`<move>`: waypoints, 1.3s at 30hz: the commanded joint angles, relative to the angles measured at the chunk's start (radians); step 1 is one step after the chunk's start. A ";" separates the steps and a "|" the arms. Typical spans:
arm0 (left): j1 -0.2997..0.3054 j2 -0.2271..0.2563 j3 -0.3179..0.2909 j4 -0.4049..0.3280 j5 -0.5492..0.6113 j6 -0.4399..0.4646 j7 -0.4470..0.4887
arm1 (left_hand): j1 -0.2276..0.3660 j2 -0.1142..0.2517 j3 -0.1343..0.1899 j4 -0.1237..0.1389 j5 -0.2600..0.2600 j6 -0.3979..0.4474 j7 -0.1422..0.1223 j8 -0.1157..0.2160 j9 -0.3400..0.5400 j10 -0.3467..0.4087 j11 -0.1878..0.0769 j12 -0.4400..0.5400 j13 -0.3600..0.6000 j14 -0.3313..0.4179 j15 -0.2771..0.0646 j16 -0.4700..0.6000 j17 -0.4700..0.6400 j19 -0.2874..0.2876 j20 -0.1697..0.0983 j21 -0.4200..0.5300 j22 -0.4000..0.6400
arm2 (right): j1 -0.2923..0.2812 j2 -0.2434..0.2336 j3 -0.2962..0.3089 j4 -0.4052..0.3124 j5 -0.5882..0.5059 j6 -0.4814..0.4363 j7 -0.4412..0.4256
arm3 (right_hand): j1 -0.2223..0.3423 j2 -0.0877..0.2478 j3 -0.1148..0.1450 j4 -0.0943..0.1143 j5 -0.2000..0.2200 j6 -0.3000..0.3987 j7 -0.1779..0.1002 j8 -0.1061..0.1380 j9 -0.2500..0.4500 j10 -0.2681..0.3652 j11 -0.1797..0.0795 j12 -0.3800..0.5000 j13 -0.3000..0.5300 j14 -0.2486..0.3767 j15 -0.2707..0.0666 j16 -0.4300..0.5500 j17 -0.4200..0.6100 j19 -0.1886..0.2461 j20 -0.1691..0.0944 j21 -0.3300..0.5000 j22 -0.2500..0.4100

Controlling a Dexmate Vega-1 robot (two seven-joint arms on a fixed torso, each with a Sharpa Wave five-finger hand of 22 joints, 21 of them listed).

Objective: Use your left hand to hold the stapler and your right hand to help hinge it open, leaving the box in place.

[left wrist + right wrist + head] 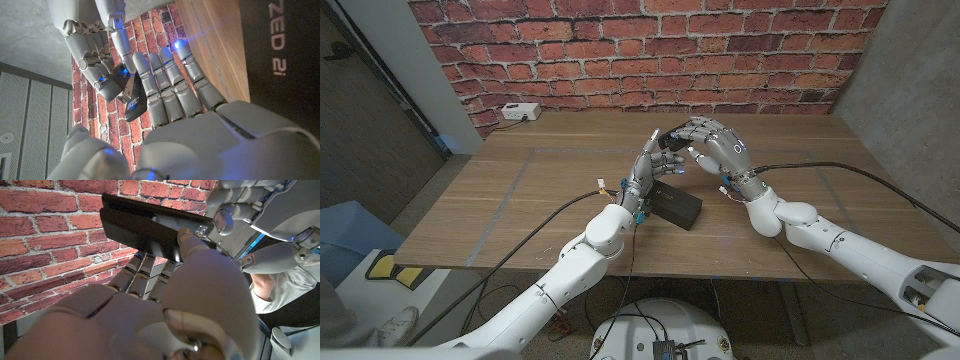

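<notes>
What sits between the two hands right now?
The black stapler sits between them, raised above the table and the black box. In the head view only the right hand holds it.

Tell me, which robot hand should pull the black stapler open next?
Probably the right hand: its fingers already hold the small black stapler above the black box.

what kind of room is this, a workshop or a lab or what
Probably a robot test lab or studio rather than a home: a bare wooden table marked with tape lines, a brick-pattern backdrop wall between grey panels, and loose cables trailing across the tabletop.
</notes>
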State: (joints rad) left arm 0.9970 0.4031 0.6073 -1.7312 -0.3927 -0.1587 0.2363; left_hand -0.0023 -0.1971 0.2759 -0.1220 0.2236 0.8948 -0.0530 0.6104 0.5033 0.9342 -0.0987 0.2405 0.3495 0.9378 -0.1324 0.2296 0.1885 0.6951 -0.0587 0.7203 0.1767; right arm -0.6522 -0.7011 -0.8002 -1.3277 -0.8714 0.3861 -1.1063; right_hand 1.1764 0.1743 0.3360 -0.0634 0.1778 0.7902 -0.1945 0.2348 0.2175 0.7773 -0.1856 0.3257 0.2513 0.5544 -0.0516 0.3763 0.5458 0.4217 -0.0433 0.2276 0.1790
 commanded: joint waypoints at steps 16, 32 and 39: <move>0.053 0.005 -0.025 -0.052 0.049 -0.021 0.077 | 0.010 0.012 -0.034 0.000 0.014 0.012 -0.005 -0.005 0.001 0.005 -0.002 0.006 0.000 0.009 -0.071 0.004 0.001 0.012 -0.003 -0.013 0.005 | -0.066 0.020 0.113 -0.050 0.024 0.063 -0.008 | -0.023 0.009 0.018 0.008 0.007 0.010 -0.011 -0.015 0.011 0.034 -0.010 0.000 0.115 0.148 -0.190 -0.054 -0.037 0.207 -0.147 0.120 0.013; 0.105 0.005 -0.072 -0.096 0.084 -0.060 0.156 | 0.094 0.098 -0.002 -0.012 0.017 0.015 -0.017 -0.014 0.005 0.010 -0.009 0.010 0.001 0.021 -0.085 0.005 0.001 0.019 -0.012 -0.030 0.009 | -0.134 -0.010 0.179 -0.159 0.159 0.100 0.090 | -0.042 0.006 0.003 -0.027 0.004 0.036 -0.013 -0.016 0.018 0.092 -0.011 -0.069 0.158 0.282 -0.190 -0.100 -0.020 0.309 -0.150 0.224 0.015; 0.128 0.012 -0.087 -0.112 0.095 -0.074 0.166 | 0.118 0.110 0.011 -0.019 0.009 0.002 -0.021 -0.023 0.004 -0.009 -0.013 0.003 0.001 0.005 -0.083 -0.003 0.000 0.011 -0.014 -0.039 0.010 | -0.162 -0.005 0.211 -0.188 0.205 0.108 0.144 | -0.044 0.006 -0.001 -0.036 0.003 0.050 -0.012 -0.015 0.018 0.110 -0.012 -0.084 0.162 0.309 -0.190 -0.105 -0.016 0.313 -0.151 0.256 0.016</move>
State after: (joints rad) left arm 1.0908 0.4089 0.5447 -1.8180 -0.3231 -0.2072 0.3670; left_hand 0.1006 -0.0942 0.2744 -0.1401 0.2389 0.9030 -0.0729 0.5914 0.5032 0.9354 -0.1077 0.2506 0.3480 0.9536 -0.1413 0.2318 0.1859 0.7040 -0.0680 0.6865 0.1841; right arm -0.7697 -0.7037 -0.6375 -1.4606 -0.7335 0.4829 -1.0347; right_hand 1.1497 0.1476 0.3340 -0.0898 0.1817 0.7987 -0.2001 0.2163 0.2347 0.8605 -0.1884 0.2498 0.2531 0.8152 -0.0653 0.2746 0.5222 0.7259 -0.0749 0.4672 0.1902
